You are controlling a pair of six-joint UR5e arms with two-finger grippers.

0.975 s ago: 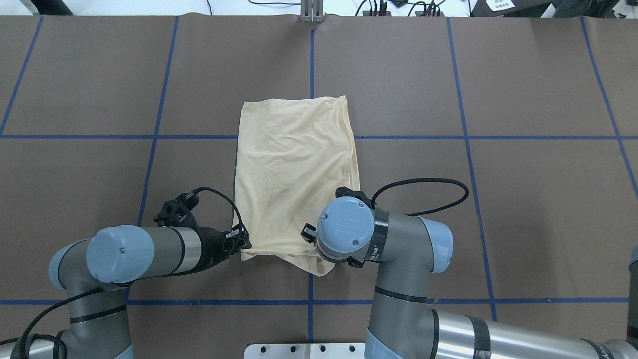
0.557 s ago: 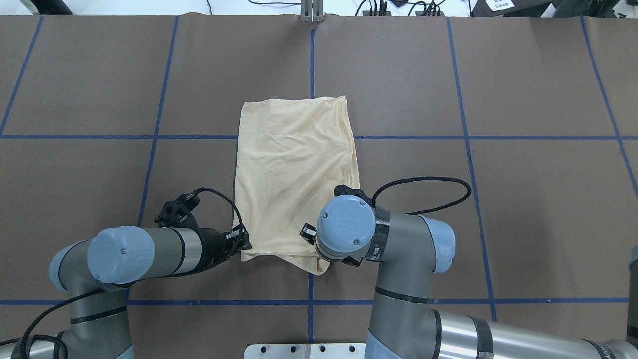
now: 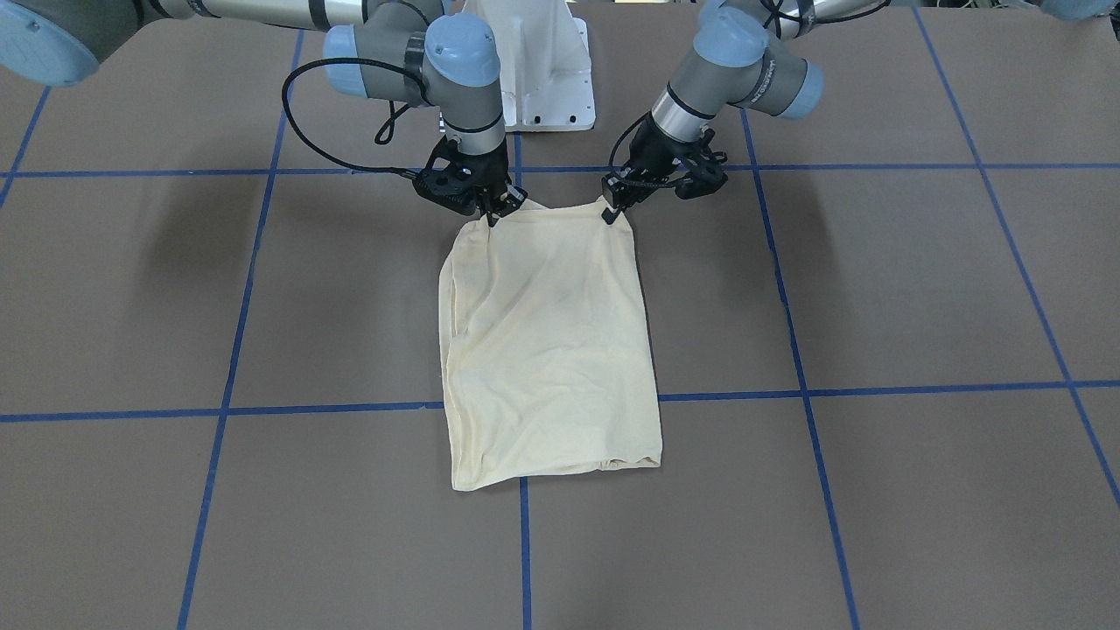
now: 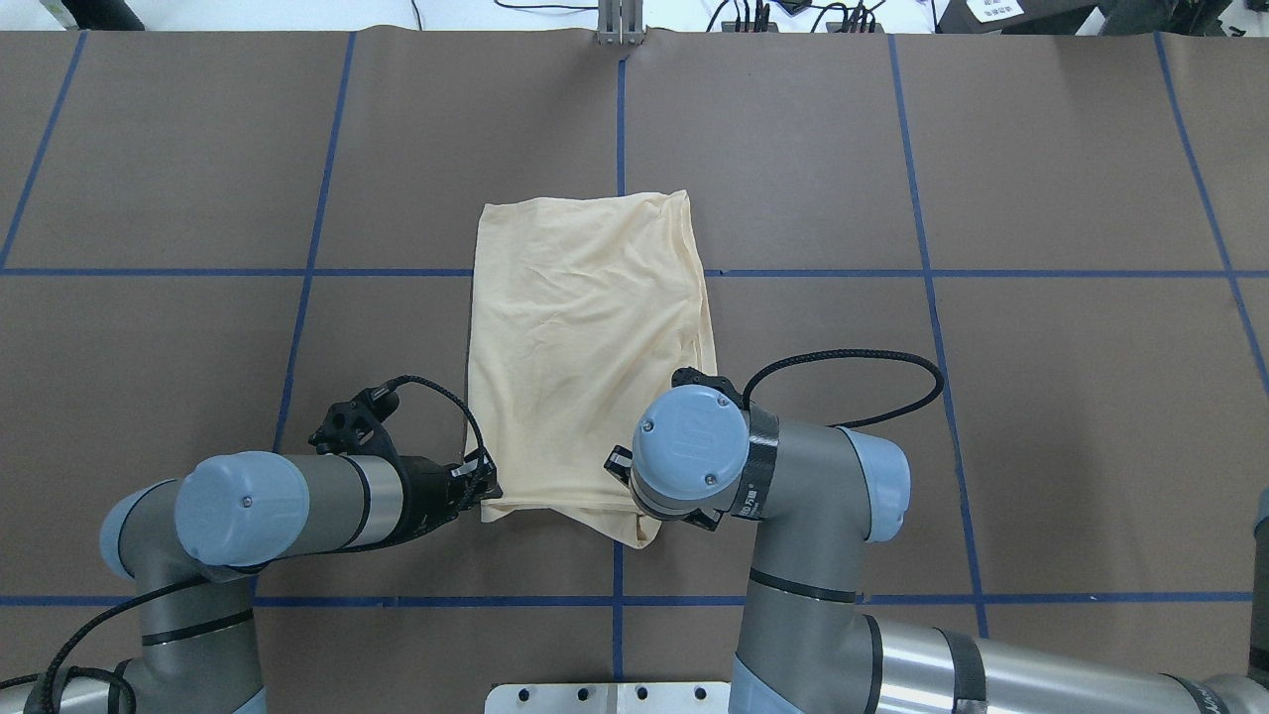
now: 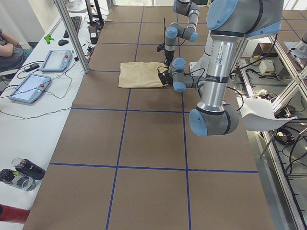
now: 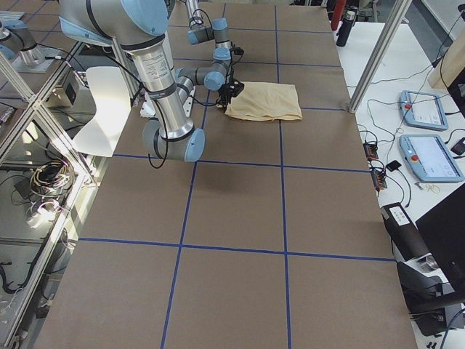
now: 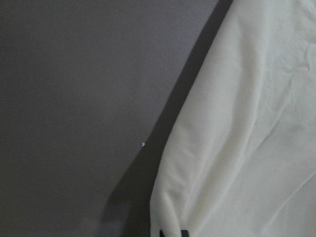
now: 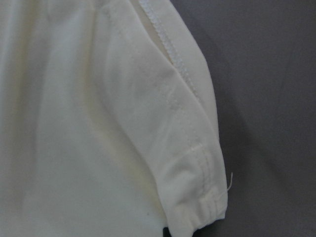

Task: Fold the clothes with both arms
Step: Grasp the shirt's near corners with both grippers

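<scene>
Overhead exterior view puts the shirt (image 4: 585, 367) a little above the middle of the frame. It lies on the brown desk (image 4: 991, 397) as a tall narrow rectangle with no sleeve sticking out and no print showing, so it looks already folded lengthwise. Both hands work at its lower edge, the one nearest the robot.

The left hand (image 4: 481, 486) points mostly down, slightly tilted, at the lower left corner of the cloth and is clenched on that corner. In its wrist view the fabric runs straight down to the dark fingertips at the bottom edge.

The right hand (image 3: 490, 214) is hidden under its own wrist from overhead. In the front-facing view it points down at the upper left corner of the cloth and is pinched onto it. Its wrist view shows a stitched hem bunched at the same spot.

Both corners of one short edge are held, probably so that the edge can rise as a straight line and be carried across to the far edge, halving the rectangle. Wide-set hands should keep thin jersey from sagging in the middle. The likely risk is that a hand holds only some of the stacked layers, leaving the rest behind on the desk.
</scene>
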